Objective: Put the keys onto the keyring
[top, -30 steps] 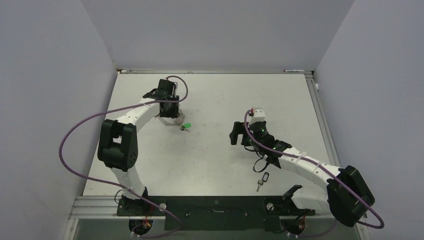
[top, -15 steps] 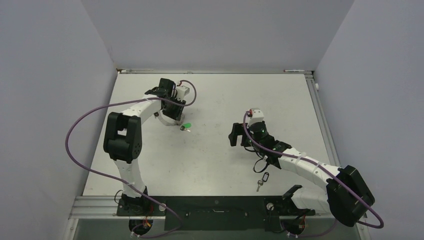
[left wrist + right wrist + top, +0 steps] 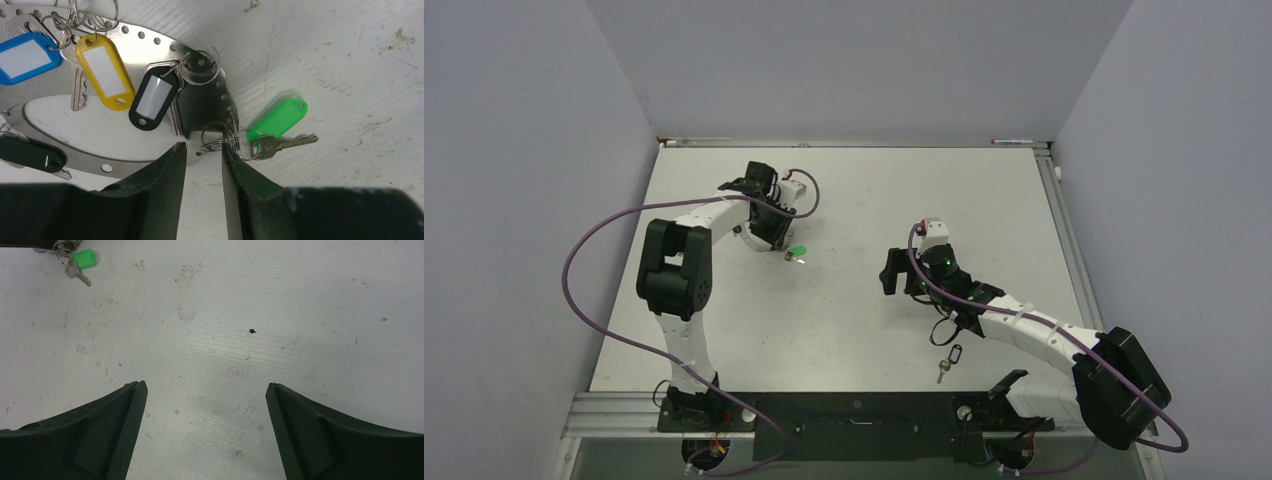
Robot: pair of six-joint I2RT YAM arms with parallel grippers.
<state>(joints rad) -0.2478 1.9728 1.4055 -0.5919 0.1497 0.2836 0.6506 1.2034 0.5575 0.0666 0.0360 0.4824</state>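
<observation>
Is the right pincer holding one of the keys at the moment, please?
No, the right pincer stands wide open above the table, with nothing between its jaws.

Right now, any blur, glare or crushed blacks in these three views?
Left wrist: green key tag sharp, with a soft shadow along its upper edge; metal keyring has mild sheen, not blown out; left tool near-black, no detail. Right wrist: tabletop sharp, evenly lit; right tool equally dark. Top external: flat diffuse light, soft shadows, black-tagged key barely resolved.
</observation>
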